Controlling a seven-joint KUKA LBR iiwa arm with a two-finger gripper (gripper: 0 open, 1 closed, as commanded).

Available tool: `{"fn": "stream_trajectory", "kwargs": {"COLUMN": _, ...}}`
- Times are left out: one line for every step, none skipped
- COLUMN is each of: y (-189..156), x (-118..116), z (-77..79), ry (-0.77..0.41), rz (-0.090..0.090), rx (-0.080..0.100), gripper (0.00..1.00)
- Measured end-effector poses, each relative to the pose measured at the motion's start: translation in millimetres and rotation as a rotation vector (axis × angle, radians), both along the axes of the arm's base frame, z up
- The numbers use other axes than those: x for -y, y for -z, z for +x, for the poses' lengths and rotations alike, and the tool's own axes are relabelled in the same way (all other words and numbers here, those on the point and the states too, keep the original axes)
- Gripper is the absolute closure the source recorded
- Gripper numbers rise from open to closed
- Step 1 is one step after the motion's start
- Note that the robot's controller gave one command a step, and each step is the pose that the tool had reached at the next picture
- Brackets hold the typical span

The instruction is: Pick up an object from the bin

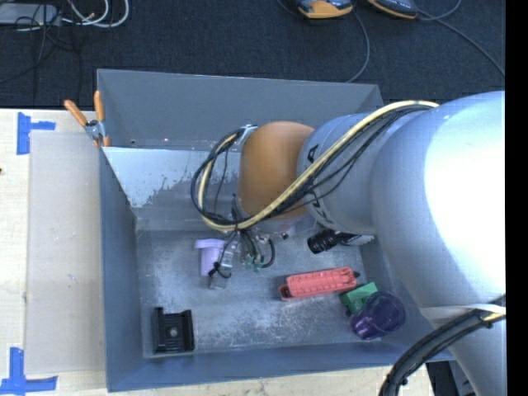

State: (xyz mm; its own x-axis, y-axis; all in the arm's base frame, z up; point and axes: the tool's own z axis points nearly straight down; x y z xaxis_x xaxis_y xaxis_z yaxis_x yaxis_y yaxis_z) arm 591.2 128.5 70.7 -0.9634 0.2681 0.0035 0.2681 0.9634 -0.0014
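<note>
Several small things lie in the grey metal bin point(120, 262). Near its middle the fingers point(221, 269) are just beside a small lilac plastic piece point(206, 256); spread or pinching, I cannot tell. An off-centre grip might knock it toward the left wall.

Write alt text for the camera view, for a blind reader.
The robot's gripper hangs low in a grey bin, right beside a small lilac piece. A red ridged bar, a green block, a purple round thing and a black square piece lie elsewhere.
</note>
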Motion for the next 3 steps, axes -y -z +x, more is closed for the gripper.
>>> {"fn": "stream_trajectory", "kwargs": {"y": 0.0, "x": 0.0, "z": 0.0, "ry": 0.000, "rz": 0.000, "rx": 0.000, "gripper": 1.00}}
{"fn": "stream_trajectory", "kwargs": {"y": -4.6, "x": 9.7, "z": -5.9, "ry": 0.008, "rz": 0.000, "rx": -0.004, "gripper": 1.00}}
{"fn": "stream_trajectory", "kwargs": {"y": -2.0, "x": 13.1, "z": -6.7, "ry": 0.008, "rz": -0.001, "rx": -0.003, "gripper": 1.00}}
